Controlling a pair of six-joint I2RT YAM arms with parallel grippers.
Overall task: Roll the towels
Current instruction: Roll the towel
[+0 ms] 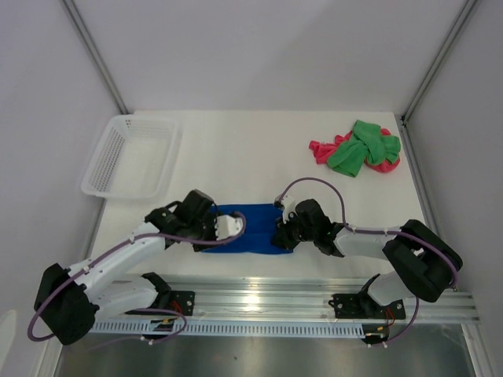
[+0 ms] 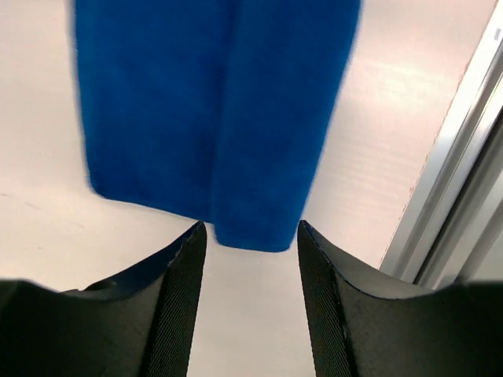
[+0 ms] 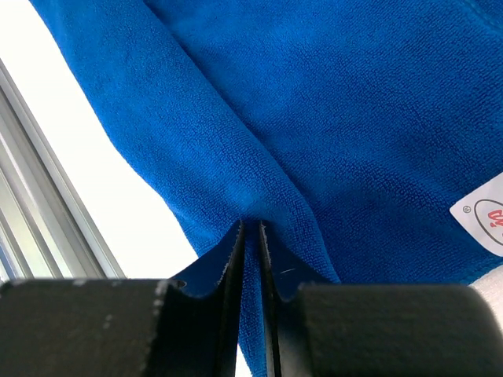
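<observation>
- Step in hand, as I judge it: preparing the first of three towels. The blue towel (image 1: 250, 233) lies as a folded band, not yet a roll.
- Blue towel, location: flat on the table (image 1: 251, 157) near its front edge. It sits just behind the rail (image 1: 275, 298), between my two grippers.
- My left gripper (image 2: 251, 236): jaws apart, gripping nothing. The band's narrow end lies just ahead of my fingertips (image 2: 192, 251), not between them.
- My right gripper (image 3: 251, 228): jaws pinched on a raised fold of the blue towel at its other end. A white label (image 3: 479, 216) shows beside the pinch.
- Next move, my estimate: bring the left jaws onto the free end, catch all layers together, and turn that end over to start a tight core. The right end needs holding taut meanwhile. The soft pile may slip or splay if only the top layer is caught.
- Count, towels: three.
  - One blue, here.
  - One green towel (image 1: 361, 149), crumpled at the far right.
  - One pink-red towel (image 1: 321, 149), tangled under and beside the green, touching it.
- Count, rolled towels: none that I can see.
- Count, baskets: one white mesh basket (image 1: 102, 161), far left, well apart from all towels.
- Count, grippers: two.
</observation>
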